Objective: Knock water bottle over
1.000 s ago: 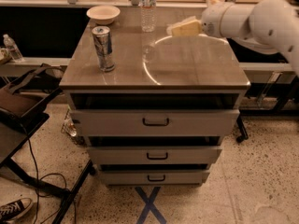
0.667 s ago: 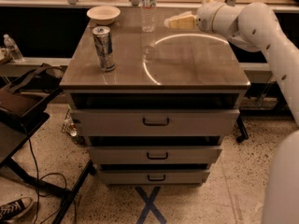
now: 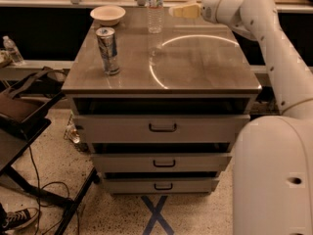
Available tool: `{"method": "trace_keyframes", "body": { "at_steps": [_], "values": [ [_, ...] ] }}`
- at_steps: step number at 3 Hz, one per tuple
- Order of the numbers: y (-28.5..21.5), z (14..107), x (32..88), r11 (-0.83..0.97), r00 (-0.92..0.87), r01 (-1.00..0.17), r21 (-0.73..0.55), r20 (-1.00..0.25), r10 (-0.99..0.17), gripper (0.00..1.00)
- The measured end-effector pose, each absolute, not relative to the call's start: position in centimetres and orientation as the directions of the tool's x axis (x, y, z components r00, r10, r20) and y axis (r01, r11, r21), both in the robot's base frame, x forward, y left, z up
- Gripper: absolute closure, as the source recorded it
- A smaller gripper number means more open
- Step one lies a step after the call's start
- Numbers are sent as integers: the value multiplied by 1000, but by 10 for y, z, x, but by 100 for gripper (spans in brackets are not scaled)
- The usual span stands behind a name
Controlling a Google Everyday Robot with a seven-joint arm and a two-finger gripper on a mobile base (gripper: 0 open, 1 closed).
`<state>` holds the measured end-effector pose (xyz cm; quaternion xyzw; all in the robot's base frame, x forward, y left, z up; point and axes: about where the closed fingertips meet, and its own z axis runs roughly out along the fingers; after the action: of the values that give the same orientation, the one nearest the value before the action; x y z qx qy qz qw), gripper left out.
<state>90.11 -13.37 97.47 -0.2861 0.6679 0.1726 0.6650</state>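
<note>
1. Water bottle (image 3: 155,9): upright on the far edge of the drawer cabinet's top (image 3: 205,67), near the middle of that edge. Clear ribbed plastic with a pale label band; its top reaches the upper border of the view.
2. Gripper (image 3: 185,10): hangs over the far right part of the cabinet top, pointing left at the water bottle at about its label height. Its tip is just beside the bottle's right flank; a narrow gap shows between them, so no contact. Whether the gripper is wide or narrow I cannot tell from this side.
3. Arm (image 3: 274,43): white, runs from the gripper back to the right and down to its own thick elbow section, in front of the cabinet's right front corner; the base is out of view.
4. Drink can (image 3: 108,50): silver-blue, upright, left front area of the top, well apart from the water bottle.
5. Bowl (image 3: 108,14): pale, at the far left corner, behind the can and left of the water bottle.
6. Cabinet front: three drawers with dark handles, stacked.
7. Small bottle (image 3: 11,50): clear, on a low ledge at far left, off the cabinet.
8. Floor: blue tape X (image 3: 156,217) in front of the cabinet; sneaker (image 3: 17,219) at lower left.
</note>
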Motion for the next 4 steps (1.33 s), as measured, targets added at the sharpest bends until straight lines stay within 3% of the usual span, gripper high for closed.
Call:
{"method": "trace_keyframes", "body": {
  "at_steps": [2,4],
  "values": [
    [-102,979,913,808,-92,-581,-98,-978,-185,0],
    [-72,962,938,836,-155,-546,45,-987,-48,0]
  ]
}}
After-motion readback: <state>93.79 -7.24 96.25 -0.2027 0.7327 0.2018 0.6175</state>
